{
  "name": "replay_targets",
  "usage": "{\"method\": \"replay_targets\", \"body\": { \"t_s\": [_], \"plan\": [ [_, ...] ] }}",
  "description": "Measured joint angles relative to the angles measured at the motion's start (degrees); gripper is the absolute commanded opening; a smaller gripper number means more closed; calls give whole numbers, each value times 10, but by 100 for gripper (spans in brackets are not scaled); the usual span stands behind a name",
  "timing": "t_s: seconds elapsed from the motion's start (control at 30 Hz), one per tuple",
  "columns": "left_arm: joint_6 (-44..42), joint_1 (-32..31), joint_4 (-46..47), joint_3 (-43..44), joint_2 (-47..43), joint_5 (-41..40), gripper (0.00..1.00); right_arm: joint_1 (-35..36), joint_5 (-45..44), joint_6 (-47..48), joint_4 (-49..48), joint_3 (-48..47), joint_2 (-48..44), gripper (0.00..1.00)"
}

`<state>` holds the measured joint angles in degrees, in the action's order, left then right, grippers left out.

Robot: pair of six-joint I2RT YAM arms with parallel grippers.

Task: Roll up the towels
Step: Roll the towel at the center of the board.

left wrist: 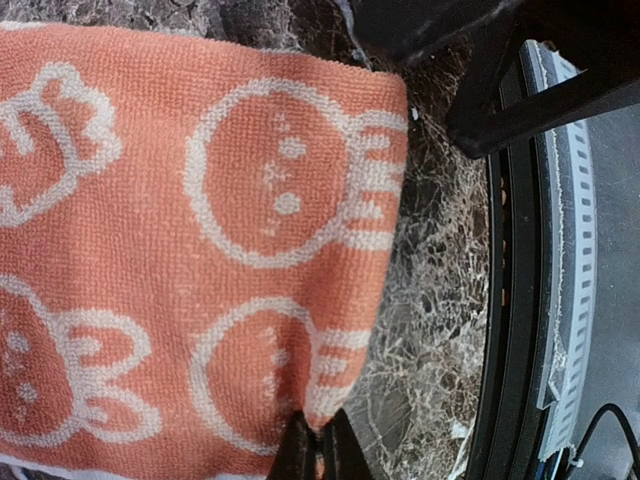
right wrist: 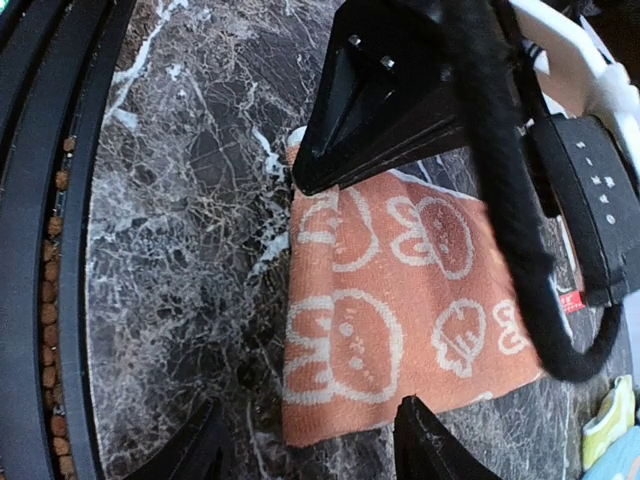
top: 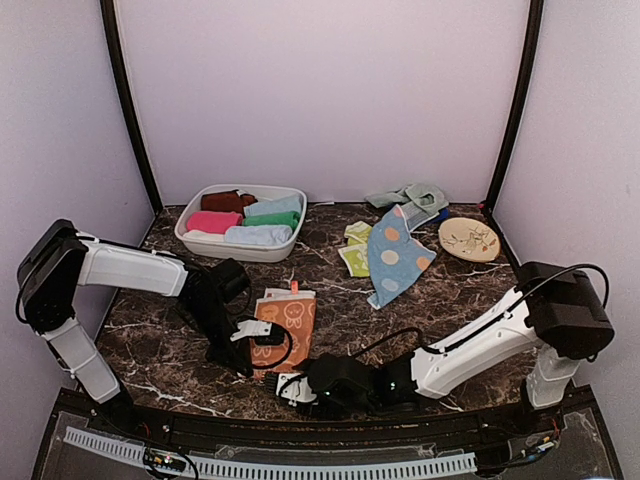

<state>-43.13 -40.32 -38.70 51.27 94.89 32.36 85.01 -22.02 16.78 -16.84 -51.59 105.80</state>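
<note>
A peach-orange towel (top: 288, 318) with white cartoon prints lies flat near the table's front edge. My left gripper (left wrist: 318, 445) is shut on that towel's near edge (left wrist: 200, 250), pinching the cloth at a corner; from above it sits at the towel's near left corner (top: 256, 358). My right gripper (right wrist: 310, 450) stands open, its two black fingers on either side of the towel's other near corner (right wrist: 380, 320), and it lies low at the front (top: 290, 385). A light-blue towel (top: 398, 255) with orange and cream spots lies spread at mid right.
A white oval tub (top: 190, 232) at the back left holds several rolled towels. Yellow-green cloths (top: 355, 248) lie beside the blue towel, a mint one (top: 410, 195) at the back. A beige disc (top: 469, 239) sits at the right. The black front rail (right wrist: 40, 250) runs close by.
</note>
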Motion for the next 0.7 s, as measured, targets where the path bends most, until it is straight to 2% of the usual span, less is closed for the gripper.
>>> {"method": "replay_targets", "body": {
  "t_s": [0.2, 0.3, 0.43, 0.53, 0.63, 0.7],
  "plan": [
    [-3, 8, -14, 8, 7, 8, 0, -6, -7, 52, -10, -23, 50, 40],
    [-5, 12, -18, 11, 9, 11, 0, -11, -4, 61, -16, -28, 61, 21],
    [-8, 16, -19, 12, 9, 13, 0, -21, -4, 63, -25, -36, 76, 2],
    [-9, 16, -19, 12, 9, 11, 11, -27, -2, 57, -27, -41, 82, 0],
    [-12, 23, -17, 10, 8, 4, 38, -33, 10, 36, -22, -47, 82, 0],
    [-15, 32, -7, -1, -3, 0, 49, -38, 25, 14, -19, -47, 81, 0]
  ]
}}
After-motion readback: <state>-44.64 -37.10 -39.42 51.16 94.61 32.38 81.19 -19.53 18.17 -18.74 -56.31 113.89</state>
